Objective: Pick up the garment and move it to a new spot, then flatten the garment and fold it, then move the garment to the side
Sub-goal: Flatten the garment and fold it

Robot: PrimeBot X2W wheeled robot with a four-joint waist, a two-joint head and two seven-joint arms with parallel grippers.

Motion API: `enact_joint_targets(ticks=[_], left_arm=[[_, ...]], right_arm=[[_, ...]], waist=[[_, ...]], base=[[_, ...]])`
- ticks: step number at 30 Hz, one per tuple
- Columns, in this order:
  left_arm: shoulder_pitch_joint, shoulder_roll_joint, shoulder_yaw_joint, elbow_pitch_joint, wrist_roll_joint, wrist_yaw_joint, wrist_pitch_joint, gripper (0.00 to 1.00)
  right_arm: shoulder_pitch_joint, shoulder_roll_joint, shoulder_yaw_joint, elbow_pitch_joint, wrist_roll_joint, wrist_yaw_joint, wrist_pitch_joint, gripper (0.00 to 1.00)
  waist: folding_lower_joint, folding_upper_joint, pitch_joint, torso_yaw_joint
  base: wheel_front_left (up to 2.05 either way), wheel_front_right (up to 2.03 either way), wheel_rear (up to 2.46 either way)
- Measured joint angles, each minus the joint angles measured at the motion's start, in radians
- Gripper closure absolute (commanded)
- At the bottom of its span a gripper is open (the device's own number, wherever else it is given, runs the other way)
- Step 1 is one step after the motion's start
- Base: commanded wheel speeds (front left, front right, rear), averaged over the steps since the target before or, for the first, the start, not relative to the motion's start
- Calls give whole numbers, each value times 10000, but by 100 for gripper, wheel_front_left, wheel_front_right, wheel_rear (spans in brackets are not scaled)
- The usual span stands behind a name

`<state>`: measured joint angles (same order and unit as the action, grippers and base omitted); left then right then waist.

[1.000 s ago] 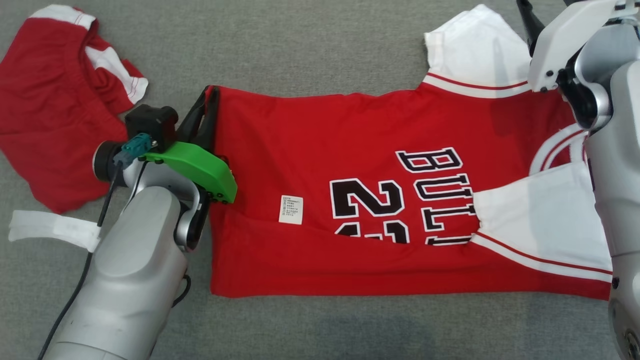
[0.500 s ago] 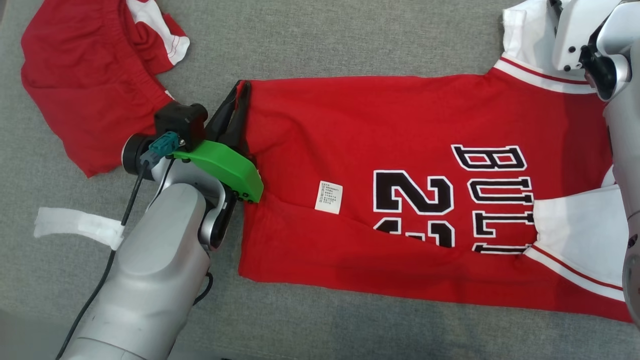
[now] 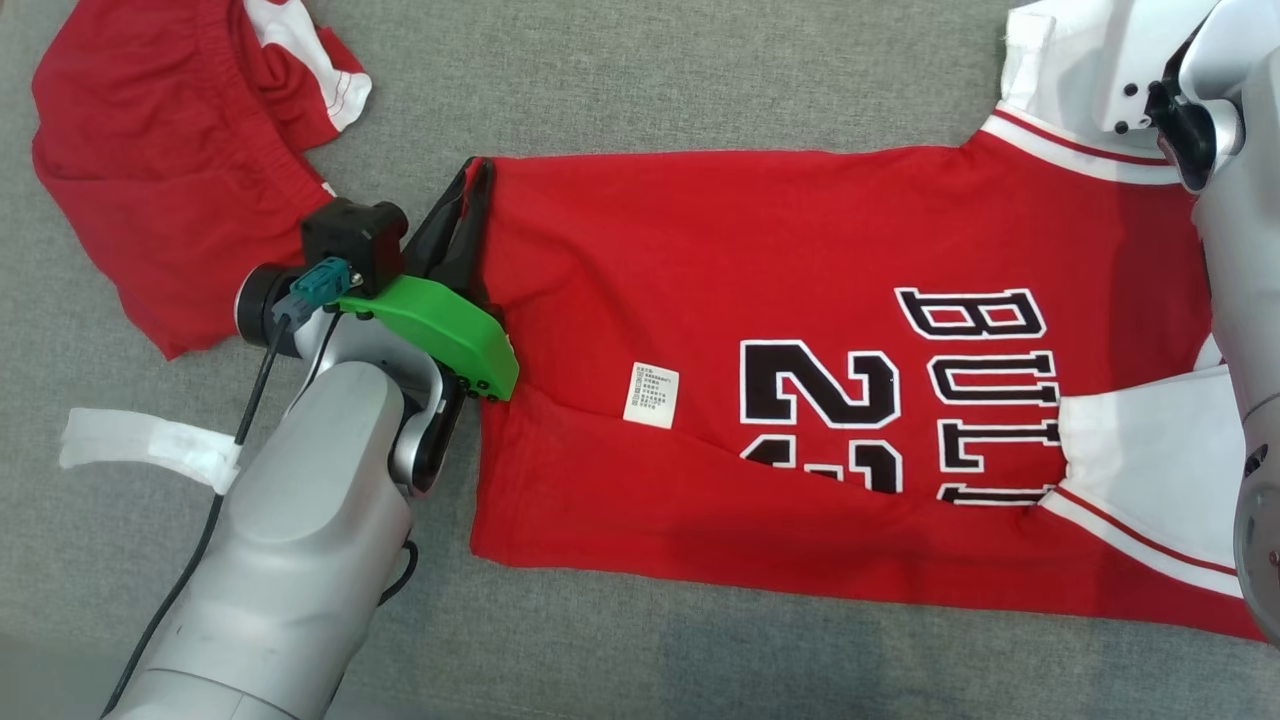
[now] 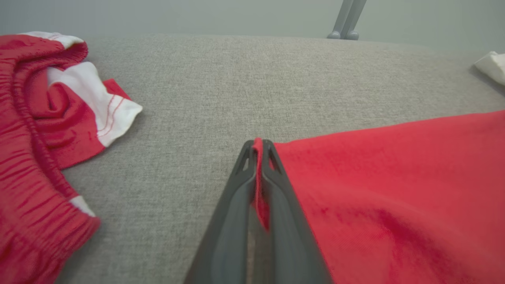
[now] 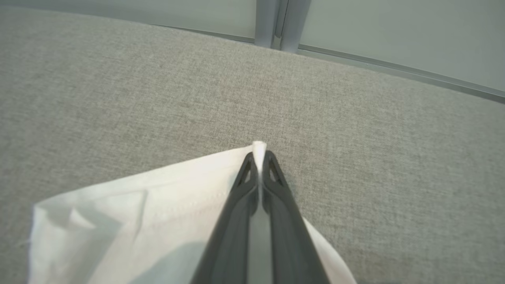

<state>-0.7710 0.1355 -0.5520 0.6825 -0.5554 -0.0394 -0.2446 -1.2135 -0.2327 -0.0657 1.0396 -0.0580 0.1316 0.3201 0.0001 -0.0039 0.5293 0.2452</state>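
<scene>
Presently, jersey beside shorts: flat, fold seemingly begun; left gripper clamps its hem, right gripper its sleeve; side-move pending.

A jersey fold hides the lower digits; the label is unreadable.

1 jersey, 1 pair of shorts, 1 white strip.

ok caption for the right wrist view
Right end effector shut on the jersey's white sleeve over grey fabric.
</scene>
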Motion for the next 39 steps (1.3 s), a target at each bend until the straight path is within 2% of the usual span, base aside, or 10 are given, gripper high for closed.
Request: enact_joint_targets(ticks=[7, 12, 16, 18, 23, 27, 30, 34, 39], left_arm=[[20, 159, 75, 142, -151, -2, 13, 100], [174, 407, 190, 295, -309, -38, 105, 100], [559, 717, 226, 320, -426, -42, 203, 100], [930, 880, 253, 213, -541, -42, 238, 100], [1674, 1151, 222, -326, -610, 58, 324, 100], [2349, 1354, 138, -1007, -662, 230, 441, 100], [2855, 1567, 109, -1636, -677, 366, 552, 100], [3614, 1962, 163, -2550, -729, 640, 679, 100], [4637, 2301, 291, -3607, -872, 1068, 769, 100]], right_arm=[[17, 397, -61, 255, 136, 0, -988, 100], [261, 441, 420, 314, 819, -2, -1785, 100], [804, 382, 1223, -105, 1902, -2, -2468, 100], [1430, 337, 1816, -692, 2667, 0, -2757, 100], [3032, -35, 2514, -2290, 4067, -2, -3043, 100], [4823, -504, 2499, -3925, 4878, -2, -3045, 100], [6289, -606, 2123, -5271, 5168, -2, -2943, 100], [8142, -368, 1461, -7037, 5143, -4, -2640, 100], [9865, 385, 788, -8627, 4819, -8, -2142, 100]], waist=[[0, 0, -334, -267], [0, 0, -796, -556], [0, 0, -1351, -917], [0, 0, -1726, -1147], [0, 0, -2387, -1493], [0, 1, -2915, -1729], [-1, 0, -3249, -1903], [-1, 0, -3554, -2186], [-1, 1, -3767, -2512]], base=[[0, 0, 0], [0, 0, 0], [0, 0, 0], [0, 0, 0], [0, 0, 0], [0, 0, 0], [0, 0, 0], [0, 0, 0], [0, 0, 0]])
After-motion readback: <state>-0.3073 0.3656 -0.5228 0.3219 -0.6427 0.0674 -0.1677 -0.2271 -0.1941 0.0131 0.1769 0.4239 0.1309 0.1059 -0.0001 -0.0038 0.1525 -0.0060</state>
